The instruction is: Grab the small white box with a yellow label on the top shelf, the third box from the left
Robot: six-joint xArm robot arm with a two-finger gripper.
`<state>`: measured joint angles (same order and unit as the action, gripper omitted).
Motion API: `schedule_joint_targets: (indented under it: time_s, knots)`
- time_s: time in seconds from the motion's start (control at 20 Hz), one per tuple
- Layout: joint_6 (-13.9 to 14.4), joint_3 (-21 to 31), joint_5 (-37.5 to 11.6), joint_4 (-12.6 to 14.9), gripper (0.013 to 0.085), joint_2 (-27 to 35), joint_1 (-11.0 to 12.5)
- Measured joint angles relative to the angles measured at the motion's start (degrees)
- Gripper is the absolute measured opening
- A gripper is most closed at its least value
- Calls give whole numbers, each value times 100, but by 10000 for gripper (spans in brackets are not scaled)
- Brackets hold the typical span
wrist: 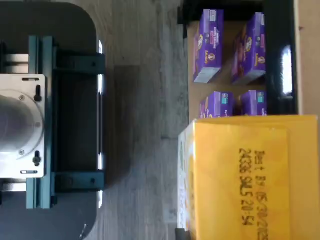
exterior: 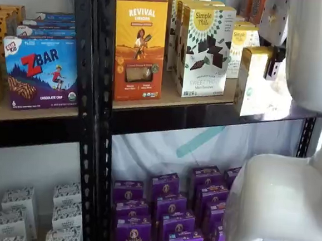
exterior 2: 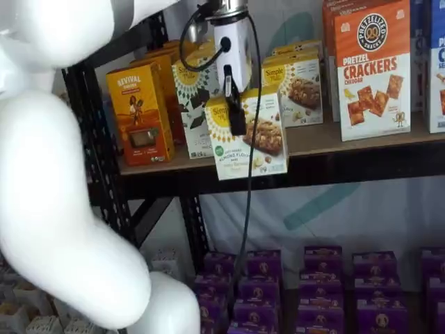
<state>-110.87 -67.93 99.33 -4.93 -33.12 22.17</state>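
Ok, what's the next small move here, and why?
Probably pull straight out: the end effector is shut on the small white box, which overhangs the front rail of the top shelf, with a taller white box close beside it.

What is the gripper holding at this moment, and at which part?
The gripper holds the small white box by its yellow top edge; its black fingers come down over the front face, and the box is out past the top shelf.

I see my jaws closed on the small white box (exterior: 252, 80), holding it just off the surface (exterior: 168, 101) edge.
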Motion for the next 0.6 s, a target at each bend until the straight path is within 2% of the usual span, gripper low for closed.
schedule_joint_targets:
  time_s: [0.6]
  knots:
    - [166, 255, 275, -7, 370, -298, -152]
